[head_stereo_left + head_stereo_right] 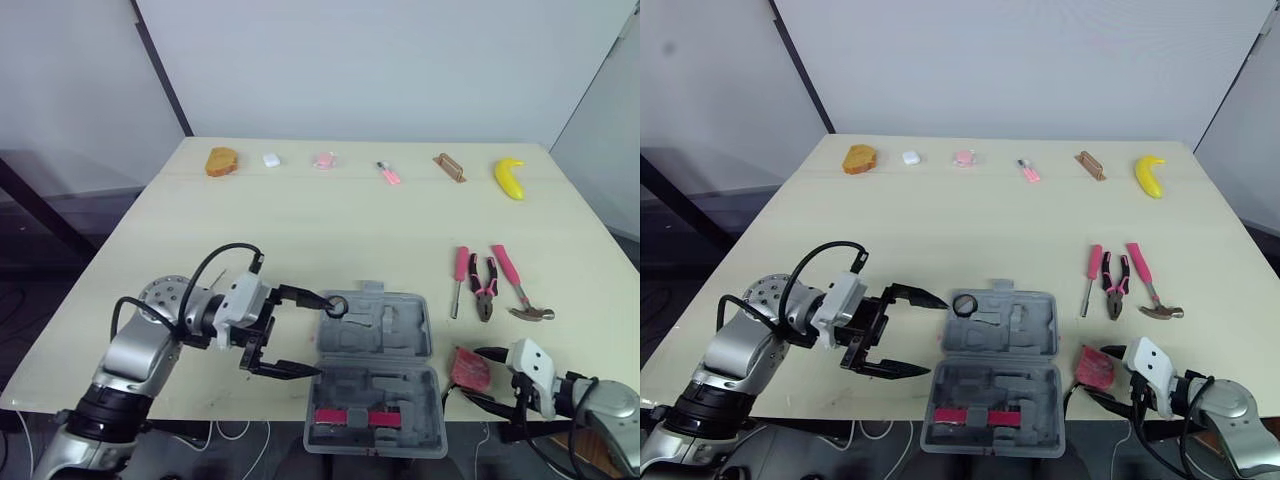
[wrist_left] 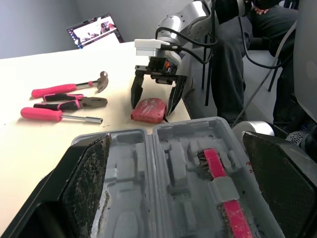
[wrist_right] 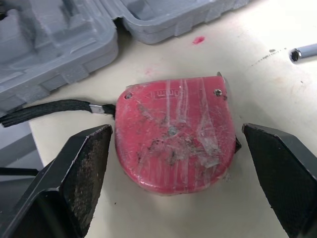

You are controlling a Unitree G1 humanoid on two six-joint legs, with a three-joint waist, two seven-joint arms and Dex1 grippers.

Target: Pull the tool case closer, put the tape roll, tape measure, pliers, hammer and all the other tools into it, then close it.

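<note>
Packing step; tool case (image 1: 372,330) lies open at the bench's front edge. My left fingers (image 1: 285,370) are spread wide & empty at its left rim, w/ tape roll (image 1: 336,305) at its far-left corner. Right of case, my right fingers (image 3: 84,163) are open, straddling tape measure (image 3: 176,151), not clamped. Next: close, lift, drop it in. Pliers (image 1: 485,290) & hammer (image 1: 520,285) wait twd right edge. Left wrist view shows the straddle head-on; right wrist view adds the tape's black strap (image 3: 49,110).

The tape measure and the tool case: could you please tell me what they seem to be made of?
Tape measure: red hard plastic, probably, glossy but scuffed and scratched. Tool case: grey moulded plastic, matte, with shaped recesses.
</note>
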